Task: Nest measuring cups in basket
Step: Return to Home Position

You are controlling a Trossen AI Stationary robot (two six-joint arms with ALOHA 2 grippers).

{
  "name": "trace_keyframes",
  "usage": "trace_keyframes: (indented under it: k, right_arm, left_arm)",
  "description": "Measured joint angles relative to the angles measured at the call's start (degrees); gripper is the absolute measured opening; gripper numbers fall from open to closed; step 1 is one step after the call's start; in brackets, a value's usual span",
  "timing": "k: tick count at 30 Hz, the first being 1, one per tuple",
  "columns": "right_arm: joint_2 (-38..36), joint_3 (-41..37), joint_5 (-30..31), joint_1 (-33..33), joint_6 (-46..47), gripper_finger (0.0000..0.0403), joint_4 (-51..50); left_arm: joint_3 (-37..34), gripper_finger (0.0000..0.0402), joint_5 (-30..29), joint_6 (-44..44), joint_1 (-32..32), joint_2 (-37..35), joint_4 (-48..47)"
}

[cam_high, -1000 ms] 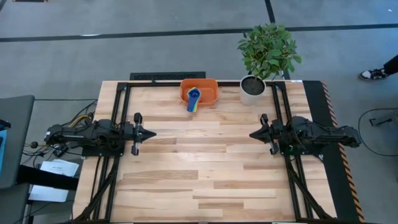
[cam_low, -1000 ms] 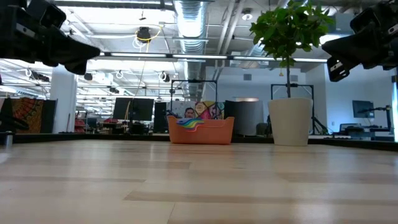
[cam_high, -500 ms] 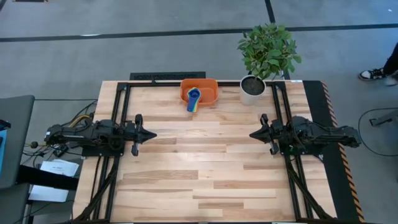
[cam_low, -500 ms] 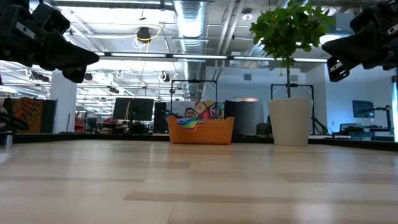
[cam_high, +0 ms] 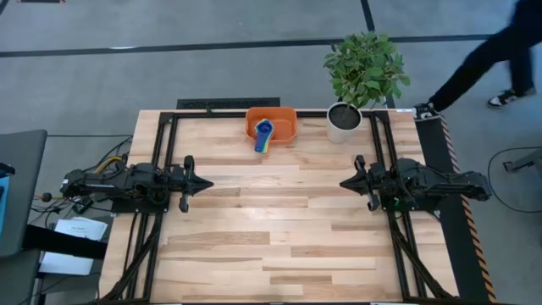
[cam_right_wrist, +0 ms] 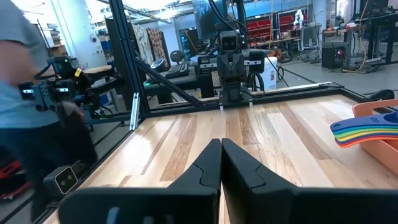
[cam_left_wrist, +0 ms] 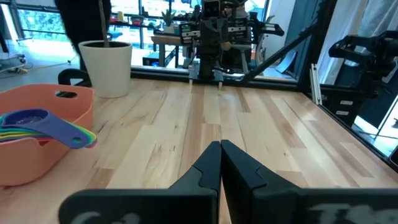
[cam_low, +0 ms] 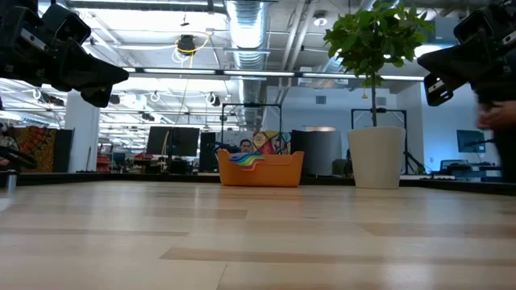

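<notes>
We see the wooden table (cam_high: 279,229) filling the middle of the high view, with a dark arm lying along each side. A person (cam_high: 487,51) in dark clothes strides past the upper right corner of that frame, off the table.

The left arm rests at mid-left, and its left gripper (cam_high: 208,182) points toward the centre. The right arm mirrors it at mid-right, with the right gripper (cam_high: 343,182) facing inward. The two grippers are well apart from each other and from everything standing on the table. In each wrist view we find the two dark fingers (cam_left_wrist: 208,168) pressed together with nothing between them.

A white plant pot (cam_high: 344,120) with green leaves stands at upper centre-right of the high view. Just left of it, at the table's top edge, sits the orange basket (cam_high: 288,121). Inside it lie the measuring cups (cam_high: 263,134), nested into one stack with a blue cup on top. Their rainbow-coloured handles reach out over the basket's lower rim.
</notes>
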Motion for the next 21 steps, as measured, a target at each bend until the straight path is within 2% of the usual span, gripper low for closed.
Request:
trace_keyframes:
  k: [21]
  right_arm:
    - [0.0,0.0,0.0,0.0,0.0,0.0037,0.0]
  left_arm:
    - [0.0,0.0,0.0,-0.4,0.0,0.0,0.0]
